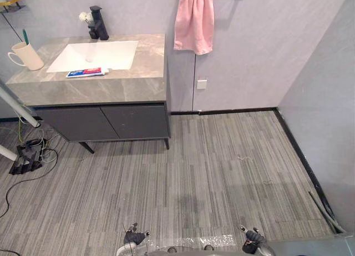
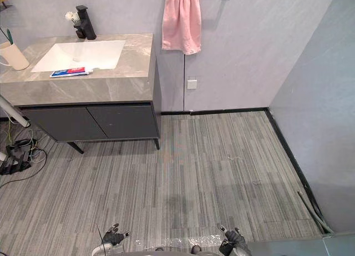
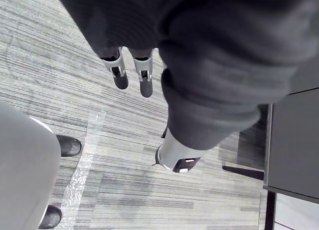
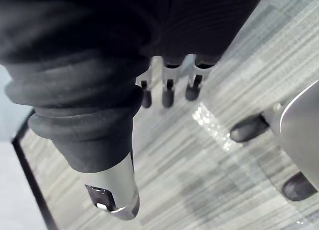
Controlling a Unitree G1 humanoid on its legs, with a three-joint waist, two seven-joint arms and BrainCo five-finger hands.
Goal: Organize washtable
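Note:
The washtable (image 1: 127, 86) stands at the far left, a grey stone top over dark cabinet doors, with a white sink (image 1: 94, 55) set in it. A toothpaste tube (image 1: 86, 73) lies on the top just in front of the sink. A cream cup (image 1: 26, 56) holding a green toothbrush (image 1: 25, 36) stands at the top's left end. My left hand (image 3: 145, 80) and right hand (image 4: 167, 93) hang low over the floor, far from the washtable, fingers straight and holding nothing. Both also show at the bottom of the eye views, left hand (image 1: 135, 236) and right hand (image 1: 252, 240).
A black faucet (image 1: 97, 24) with a small white flower (image 1: 85, 16) beside it stands behind the sink. A pink towel (image 1: 194, 20) hangs from a wall bar to the right. Cables and a black stand (image 1: 25, 156) lie on the floor left of the cabinet. Wood-look floor (image 1: 222, 167) stretches between me and the washtable.

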